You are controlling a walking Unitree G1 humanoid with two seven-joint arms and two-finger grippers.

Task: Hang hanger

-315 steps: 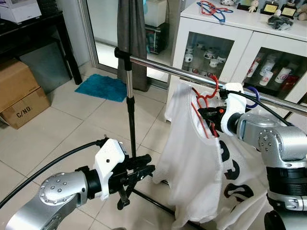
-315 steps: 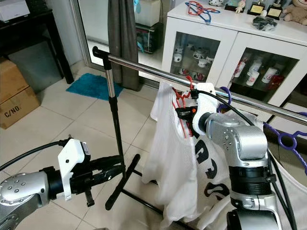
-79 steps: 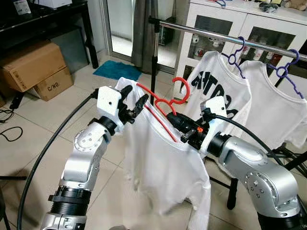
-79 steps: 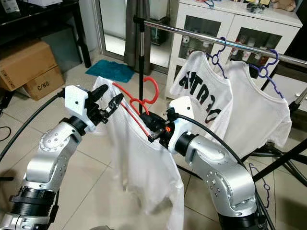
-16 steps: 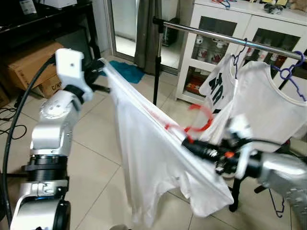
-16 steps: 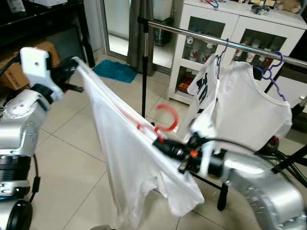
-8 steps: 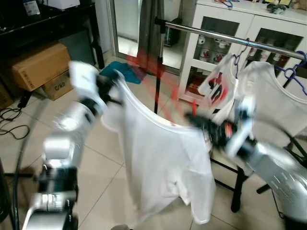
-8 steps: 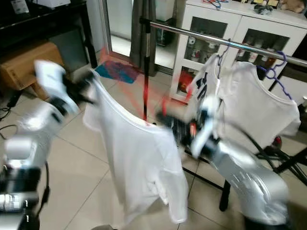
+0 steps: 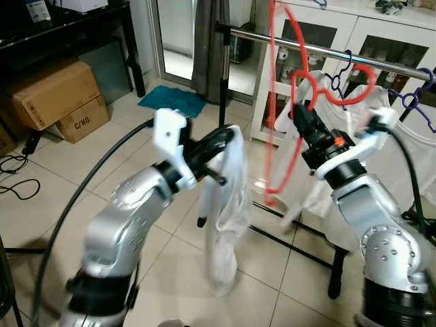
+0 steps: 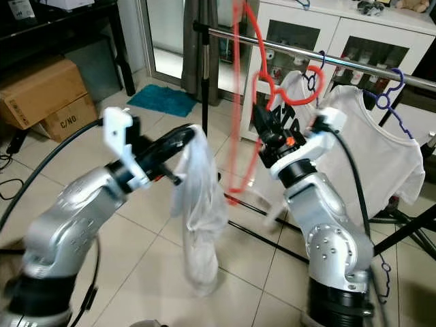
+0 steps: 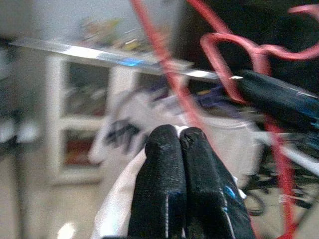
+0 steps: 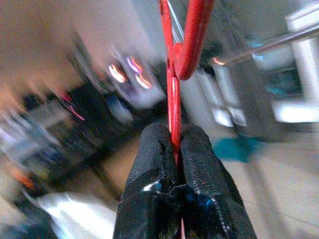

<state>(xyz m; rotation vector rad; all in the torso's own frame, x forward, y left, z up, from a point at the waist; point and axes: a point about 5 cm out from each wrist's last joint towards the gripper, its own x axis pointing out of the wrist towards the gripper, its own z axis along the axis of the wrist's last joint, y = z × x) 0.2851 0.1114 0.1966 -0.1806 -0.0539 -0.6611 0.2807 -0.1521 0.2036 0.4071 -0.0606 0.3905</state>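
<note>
A red hanger (image 9: pixel 289 102) is held by the right gripper (image 9: pixel 301 114), whose black fingers (image 12: pixel 172 164) are pressed together on the red wire, as seen in the right wrist view; the hanger is blurred, raised in front of the chrome rail (image 9: pixel 320 51) and its hook lies near the rail, though contact with it cannot be made out. A white shirt (image 9: pixel 223 204) is seen off the hanger, bunched and drooping toward the floor from the left gripper (image 9: pixel 221 139), whose fingers (image 11: pixel 172 164) are closed together on the fabric in the left wrist view. Further right on the rail, a white shirt with black print (image 10: pixel 289 92) and a plain white shirt (image 10: pixel 368 143) are hung on purple hangers (image 10: pixel 385 95); the black print cannot be read. Beyond the rail a white glass-door cabinet (image 9: pixel 381 41) is noted, with small items behind the glass too blurred to identify. At far left, two cardboard boxes (image 9: pixel 58 92) are stacked beside a black table (image 9: pixel 75 34); the lower box is marked "C/NO" (image 9: pixel 81 123). A teal mat (image 9: pixel 174 101) is seen on the tiled floor (image 9: pixel 61 184) near a grey curtain (image 9: pixel 211 48), and a black cable (image 9: pixel 17 187) lies at the left edge.
</note>
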